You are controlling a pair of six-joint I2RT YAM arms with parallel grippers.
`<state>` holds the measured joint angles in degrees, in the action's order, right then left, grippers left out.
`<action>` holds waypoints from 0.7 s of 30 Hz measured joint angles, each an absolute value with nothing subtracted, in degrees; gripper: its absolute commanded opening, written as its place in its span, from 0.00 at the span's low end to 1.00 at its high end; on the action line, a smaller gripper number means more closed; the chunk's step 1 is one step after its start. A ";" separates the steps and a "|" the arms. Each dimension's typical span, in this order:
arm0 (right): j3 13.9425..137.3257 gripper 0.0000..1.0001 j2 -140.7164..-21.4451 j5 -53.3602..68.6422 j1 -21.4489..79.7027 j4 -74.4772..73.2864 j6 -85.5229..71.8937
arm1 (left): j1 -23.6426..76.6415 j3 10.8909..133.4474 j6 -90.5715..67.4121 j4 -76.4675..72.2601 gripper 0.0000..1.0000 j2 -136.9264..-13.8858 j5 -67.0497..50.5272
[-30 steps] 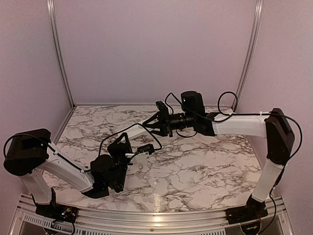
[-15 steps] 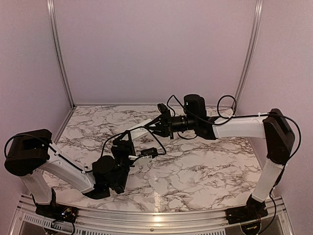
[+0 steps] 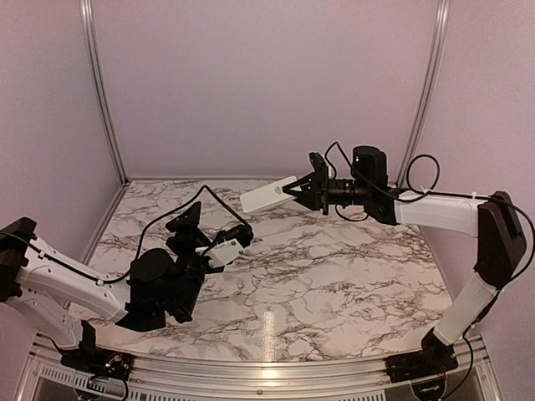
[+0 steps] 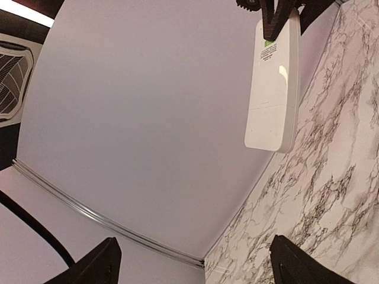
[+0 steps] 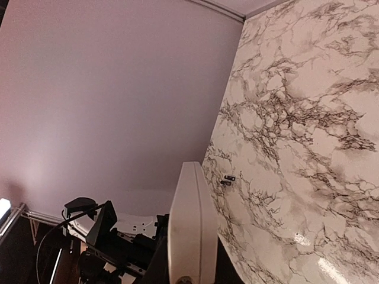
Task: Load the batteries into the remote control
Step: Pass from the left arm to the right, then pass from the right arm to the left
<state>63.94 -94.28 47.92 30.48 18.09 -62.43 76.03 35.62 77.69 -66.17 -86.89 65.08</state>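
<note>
Aloft, slim glossy white remote control (image 3: 266, 195)

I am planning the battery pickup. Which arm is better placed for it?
Left, probably. The left gripper is open and empty; the right gripper is shut on the remote control, held above the table. The batteries lie on it.

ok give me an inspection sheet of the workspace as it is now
surface: marbled table, glare near the front
job's things: remote in the air, held by one end; two batteries lying on the table
clutter: nothing seen
grippers: right gripper shut on remote; left gripper open, empty
cables: black cables loop along both arms
surroundings: lilac walls, metal posts
</note>
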 measured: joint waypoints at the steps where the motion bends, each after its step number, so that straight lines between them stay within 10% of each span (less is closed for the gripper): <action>1: 63.81 0.00 -93.69 47.90 30.02 17.69 -61.76 | 76.03 35.77 74.39 -63.09 0.96 -84.93 64.53; 21: 66.81 0.00 -86.74 49.80 27.97 -4.16 -32.82 | 54.00 47.86 4.99 -4.95 0.99 -58.28 6.90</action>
